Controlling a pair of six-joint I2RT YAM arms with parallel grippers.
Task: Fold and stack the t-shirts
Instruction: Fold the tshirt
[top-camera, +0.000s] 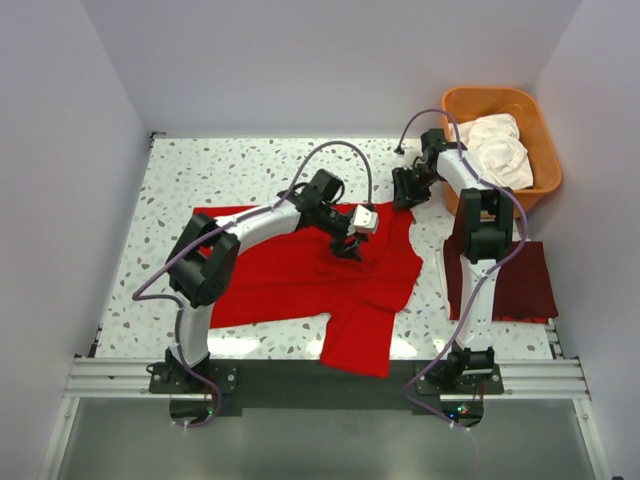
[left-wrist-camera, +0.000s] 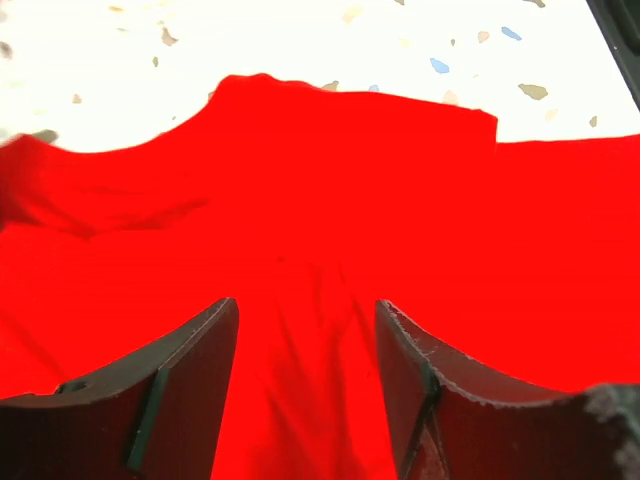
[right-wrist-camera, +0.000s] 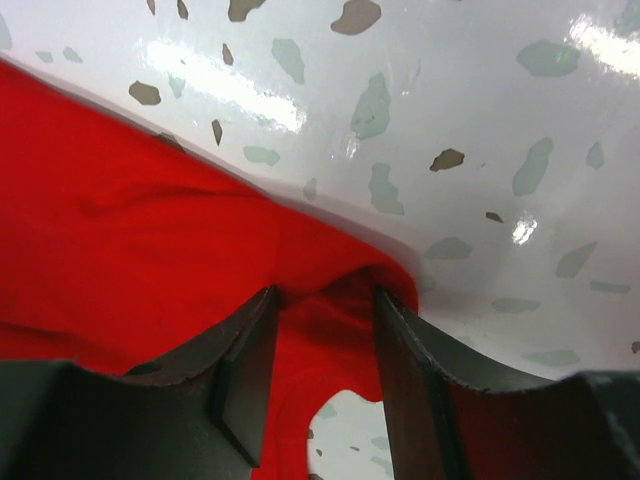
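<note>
We see left hand (left-wrist-camera: 306, 305) spread over shirt (left-wrist-camera: 330, 190), right hand (right-wrist-camera: 325, 292) spread astride its corner toward far desk (top-camera: 250, 160) edge; thin bite may slip off.

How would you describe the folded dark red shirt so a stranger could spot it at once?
Find the orange basket at the far right corner of the table. Just nearer than it lies the dark red shirt. Unlike the bright red shirt spread mid-table and the white clothes in the basket, it is maroon and folded flat.
</note>
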